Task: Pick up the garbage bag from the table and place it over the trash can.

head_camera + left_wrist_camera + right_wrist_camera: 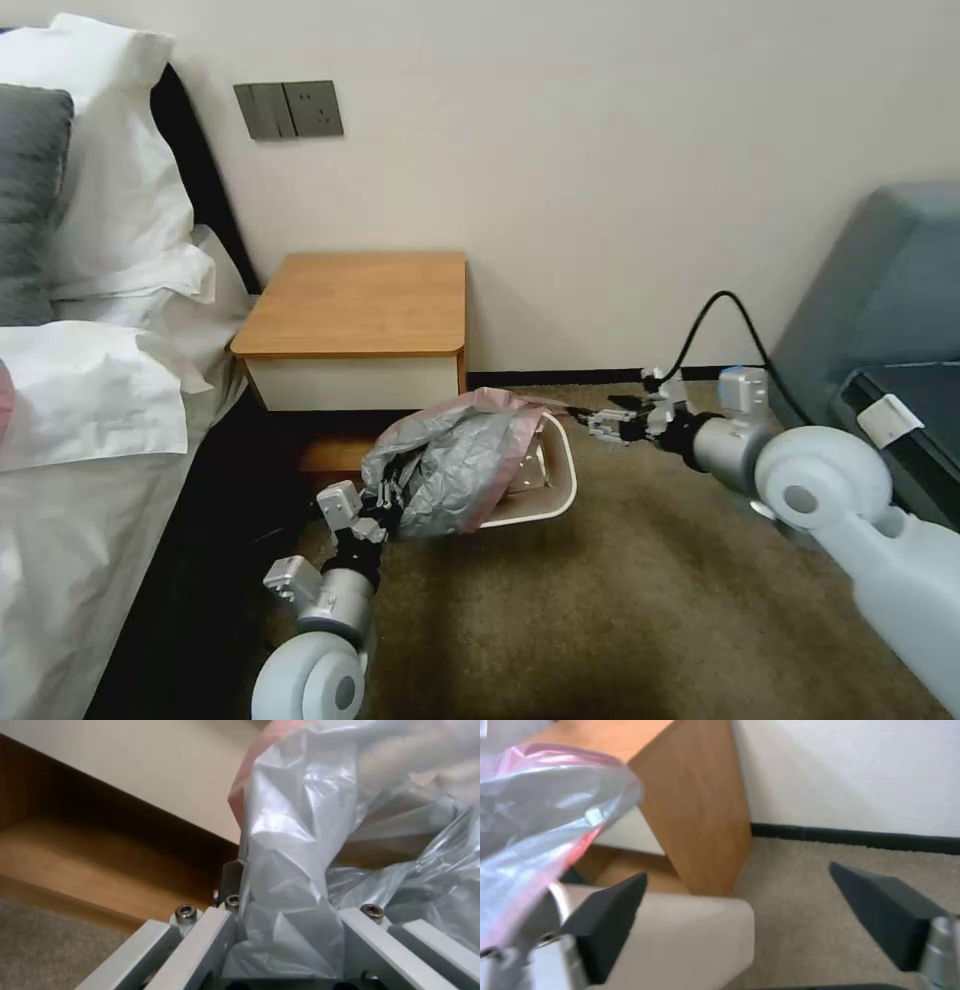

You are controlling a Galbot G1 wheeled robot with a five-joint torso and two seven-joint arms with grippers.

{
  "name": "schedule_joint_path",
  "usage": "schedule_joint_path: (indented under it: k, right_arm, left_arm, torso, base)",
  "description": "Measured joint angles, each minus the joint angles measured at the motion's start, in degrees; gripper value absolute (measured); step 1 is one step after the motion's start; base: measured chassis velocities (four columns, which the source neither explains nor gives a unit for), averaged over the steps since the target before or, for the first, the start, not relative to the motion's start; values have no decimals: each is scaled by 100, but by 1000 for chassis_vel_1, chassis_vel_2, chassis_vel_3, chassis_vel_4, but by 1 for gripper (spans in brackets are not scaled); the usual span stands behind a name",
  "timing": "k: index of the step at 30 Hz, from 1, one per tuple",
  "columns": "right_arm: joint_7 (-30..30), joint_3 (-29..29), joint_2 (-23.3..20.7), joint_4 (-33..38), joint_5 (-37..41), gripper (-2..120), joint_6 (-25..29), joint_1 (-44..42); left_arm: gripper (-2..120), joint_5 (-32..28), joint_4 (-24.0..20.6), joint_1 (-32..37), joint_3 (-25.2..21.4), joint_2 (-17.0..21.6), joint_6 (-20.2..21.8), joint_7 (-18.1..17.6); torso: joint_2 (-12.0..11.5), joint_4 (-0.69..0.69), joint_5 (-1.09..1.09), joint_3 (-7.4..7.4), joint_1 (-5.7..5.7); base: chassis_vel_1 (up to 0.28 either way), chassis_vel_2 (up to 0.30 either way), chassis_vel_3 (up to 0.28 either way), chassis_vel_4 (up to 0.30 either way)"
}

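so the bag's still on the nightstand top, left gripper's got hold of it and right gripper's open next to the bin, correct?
Not quite. The bag isn't on the nightstand top. The head view shows it draped over the near-left side of the bin on the floor. The rest holds: the left gripper is shut on the bag, and the right gripper is open beside the bin.

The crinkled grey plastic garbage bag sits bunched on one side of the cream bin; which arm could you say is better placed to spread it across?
Probably the right gripper: open beside the uncovered rim, while the left gripper clamps the garbage bag.
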Motion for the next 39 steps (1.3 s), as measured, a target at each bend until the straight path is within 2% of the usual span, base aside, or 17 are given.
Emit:
schedule_joint_path:
  k: [3, 4, 7, 8, 10, 12, 13, 14, 16, 19, 24, 27, 29, 35, 39]
  right_arm:
    - [685, 112, 90, 464, 915, 100, 168, -56]
    - [685, 112, 90, 464, 915, 100, 168, -56]
    - [1380, 149, 216, 1102, 2106, 100, 345, -123]
    - [1380, 149, 216, 1102, 2106, 100, 345, -123]
    - [1619, 143, 291, 1327, 2631, 100, 430, -163]
    - [2054, -11, 517, 1628, 3496, 100, 590, -236]
    - [2054, -11, 517, 1628, 3496, 100, 590, -236]
    - [2309, -115, 711, 1677, 3912, 100, 660, -252]
    - [2698, -233, 932, 1654, 4216, 100, 730, -248]
    - [2934, -360, 1137, 1568, 4297, 100, 825, -269]
    - [2951, -501, 1338, 1461, 4196, 100, 858, -323]
    - [2918, -630, 1477, 1316, 3919, 100, 868, -321]
    - [2798, -787, 1558, 1132, 3473, 100, 916, -301]
    - [2757, -921, 1657, 926, 3154, 100, 944, -263]
    - [2494, -1013, 1728, 790, 2833, 98, 960, -271]
  left_arm:
    - [7, -2, 55, -47, 7, 1, 5, -100]
    - [7, -2, 55, -47, 7, 1, 5, -100]
    - [7, 1, 72, -59, 6, 15, 7, -138]
    - [7, 1, 72, -59, 6, 15, 7, -138]
    - [7, 4, 72, -60, 8, 16, 13, -156]
    - [7, 23, 68, -66, 19, 22, 25, -206]
    - [7, 23, 68, -66, 19, 22, 25, -206]
    - [7, 39, 56, -75, 25, 24, 32, -236]
    - [7, 55, 21, -84, 33, 24, 55, -283]
    - [7, 86, -47, -90, 61, 21, 100, -343]
    - [7, 135, -152, -86, 95, 1, 169, -405]
    - [7, 161, -229, -63, 112, -14, 209, -425]
    - [7, 177, -307, -33, 118, -22, 231, -427]
    - [7, 179, -425, 28, 116, -25, 247, -424]
    - [7, 132, -452, 58, 111, -25, 247, -413]
  torso:
    - [0, 1, 0, 0, 0]
    - [0, 1, 0, 0, 0]
    - [0, 1, -2, 0, 0]
    - [0, 1, -2, 0, 0]
    - [0, 1, -1, 0, 0]
    - [0, 1, -1, 0, 0]
    - [0, 1, -1, 0, 0]
    - [0, 1, -1, 0, 0]
    - [0, 1, -1, 0, 0]
    - [0, 1, 0, 0, 0]
    - [0, 0, 0, 0, 0]
    - [0, 0, 0, 0, 0]
    - [0, 1, -1, 0, 0]
    - [0, 1, 0, 0, 0]
    - [0, 1, 0, 0, 0]
  base:
    - [0, 0, 0, 0]
    - [0, 0, 0, 0]
    - [0, 0, 0, 0]
    - [0, 0, 0, 0]
    - [0, 0, 0, 0]
    - [0, 0, 0, 0]
    - [0, 0, 0, 0]
    - [0, 0, 0, 0]
    - [0, 0, 0, 0]
    - [0, 0, 0, 0]
    - [0, 0, 0, 0]
    - [0, 0, 0, 0]
    - [0, 0, 0, 0]
    - [0, 0, 0, 0]
    - [0, 0, 0, 0]
